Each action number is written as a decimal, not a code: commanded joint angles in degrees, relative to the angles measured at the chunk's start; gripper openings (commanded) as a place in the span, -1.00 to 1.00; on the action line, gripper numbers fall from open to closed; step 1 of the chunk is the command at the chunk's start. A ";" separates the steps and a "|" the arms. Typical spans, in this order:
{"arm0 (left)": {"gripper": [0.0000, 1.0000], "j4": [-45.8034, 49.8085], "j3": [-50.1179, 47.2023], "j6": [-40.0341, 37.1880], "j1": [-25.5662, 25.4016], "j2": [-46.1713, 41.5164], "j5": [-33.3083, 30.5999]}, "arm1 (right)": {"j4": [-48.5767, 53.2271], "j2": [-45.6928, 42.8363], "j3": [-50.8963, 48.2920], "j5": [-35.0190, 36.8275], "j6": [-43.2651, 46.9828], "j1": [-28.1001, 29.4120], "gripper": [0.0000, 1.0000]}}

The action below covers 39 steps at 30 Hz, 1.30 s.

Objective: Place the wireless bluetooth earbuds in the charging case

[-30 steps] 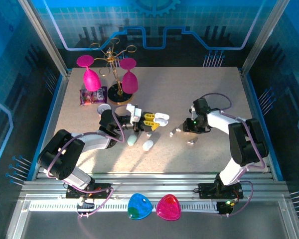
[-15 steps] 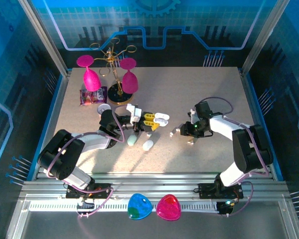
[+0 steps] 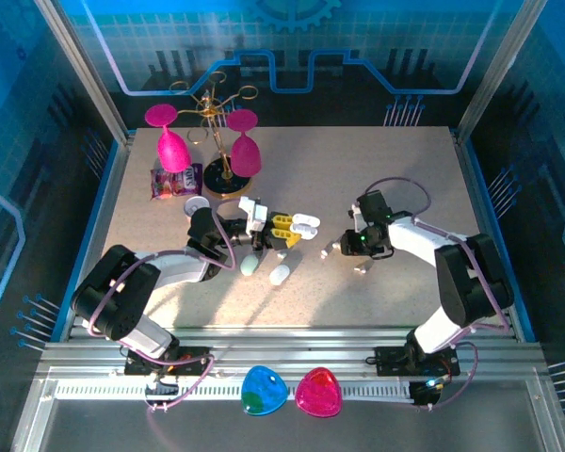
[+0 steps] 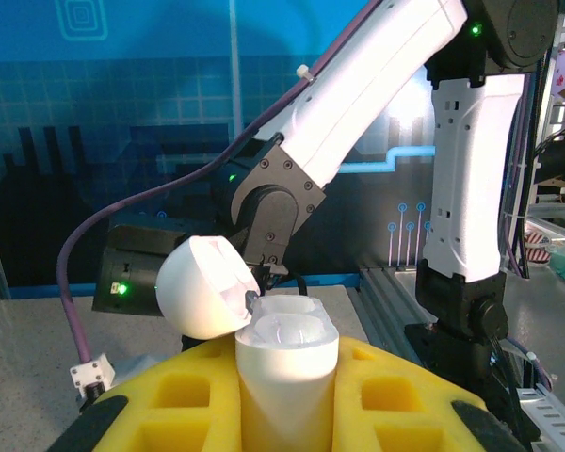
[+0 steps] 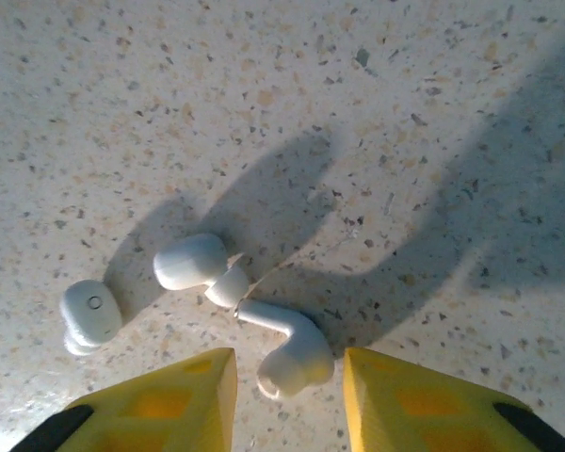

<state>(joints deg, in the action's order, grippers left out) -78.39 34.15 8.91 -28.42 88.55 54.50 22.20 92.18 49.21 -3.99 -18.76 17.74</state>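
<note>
A tiny white stemmed plastic earbud (image 5: 290, 350) lies on the speckled tabletop (image 5: 405, 113), well to the right of the glossy white pebble-shaped charging case (image 4: 285, 350). A second bud (image 5: 200, 266) touches its stem. The right gripper (image 5: 289, 369) hovers with its yellow jaws parted narrowly around the first bud, not pinching it. The left gripper (image 4: 287, 414) clamps the case upright, its lid (image 4: 203, 287) flipped open and its wells seemingly empty. Nothing looks inserted yet, so grasping, carrying and seating all remain.
</note>
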 commanded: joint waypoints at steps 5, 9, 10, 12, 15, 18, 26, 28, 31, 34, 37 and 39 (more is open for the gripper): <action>-0.88 -1.94 -1.06 -1.08 -0.39 -0.98 0.17 | -0.14 2.65 0.88 1.20 0.40 0.73 -0.35; -0.88 -1.94 -0.93 -0.95 -0.33 -0.92 0.14 | 0.07 2.41 0.86 1.70 0.41 0.78 -0.46; -0.88 -1.94 -0.93 -1.04 -0.33 -0.90 0.08 | 0.38 2.24 0.84 1.94 0.48 0.84 -0.48; -0.88 -1.94 -0.93 -1.08 -0.39 -0.84 0.01 | 0.80 1.74 0.89 2.20 0.58 0.96 -0.52; -0.88 -1.94 -1.10 -1.31 -0.32 -0.69 -0.27 | 1.53 0.61 0.87 2.47 0.89 1.07 -0.56; -0.88 -1.96 -1.36 -1.66 -0.26 -0.58 -0.62 | 2.53 -0.95 1.62 2.08 1.51 1.09 -0.58; -0.88 -1.95 -2.63 -1.52 1.56 -1.04 -3.00 | 8.64 -4.11 4.28 1.36 7.40 4.19 -0.59; -0.88 -1.94 -3.14 -1.46 2.20 -1.07 -3.48 | 9.67 -5.46 4.31 0.14 9.60 5.64 -0.59; -0.89 -1.86 -4.56 -2.90 2.76 -0.57 -4.13 | 11.57 -7.87 4.62 -1.81 12.04 7.23 -0.59; -0.91 -1.86 -6.12 -6.35 2.80 0.58 -4.82 | 14.35 -9.79 5.93 -3.43 12.76 8.27 -0.59; -0.91 -1.84 -6.62 -8.56 2.95 2.65 -6.43 | 17.57 -11.49 7.93 -4.03 13.04 9.81 -0.59; -0.93 -1.89 -6.40 -9.94 2.94 4.07 -6.96 | 19.62 -12.70 9.47 -4.32 12.96 10.86 -0.59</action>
<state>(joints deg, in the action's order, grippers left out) -78.65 28.18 3.18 -25.87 90.76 49.25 36.32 81.91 55.77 -6.28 -7.38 26.96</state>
